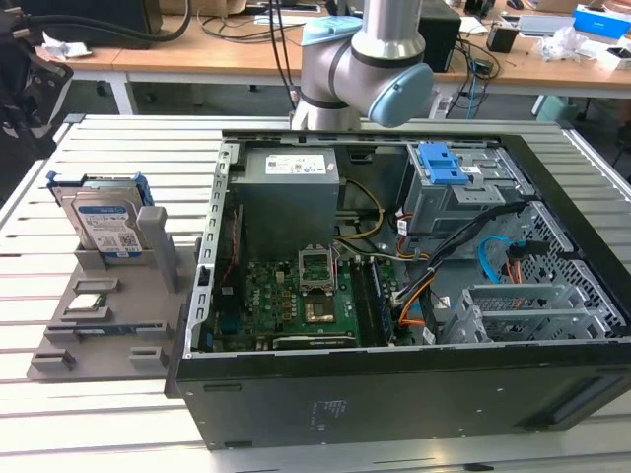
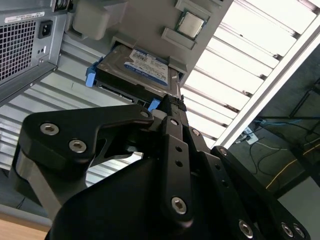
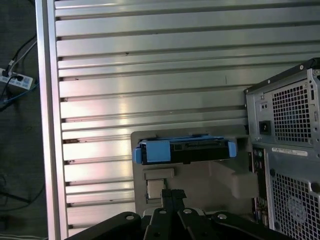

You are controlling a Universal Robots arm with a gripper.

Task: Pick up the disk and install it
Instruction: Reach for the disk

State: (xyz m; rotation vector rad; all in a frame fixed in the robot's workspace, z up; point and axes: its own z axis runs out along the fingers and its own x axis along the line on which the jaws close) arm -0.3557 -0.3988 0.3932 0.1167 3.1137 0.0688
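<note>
— While we go by the exterior view, where does the disk [image 1: 104,222] sit?
— We find it on the table [image 1: 59,424], toward the edge at the exterior view's left. It stands tilted in a slot of a grey holder [image 1: 113,330], label facing out, with its blue frame around it. It has not been installed. The computer case [image 1: 414,394] lies open on its side just beside the holder, between it and the table's opposite edge.
— And the gripper [image 3: 171,192]?
— In the first wrist view we see its two black fingers [image 3: 166,202] pressed together with nothing between them. The tips are apart from the disk and nearer a small square chip [image 3: 156,189] lying flat in a pocket of the holder.
— Does the second wrist view agree?
— We think so. The fingers meet in one narrow point close to a blue corner of the frame, though from that angle we cannot tell whether they touch it.
— What of the arm [image 1: 365,59]?
— We see it at the table's far edge, behind the case, with its grey and pale blue joint above the power supply [image 1: 291,197].
— And inside the case?
— We make out a green board [image 1: 296,296] on the floor of the case, bundled cables, a metal cage [image 1: 532,310] near the front wall, and a blue latch [image 1: 441,163] on the drive bay toward the far corner
</note>
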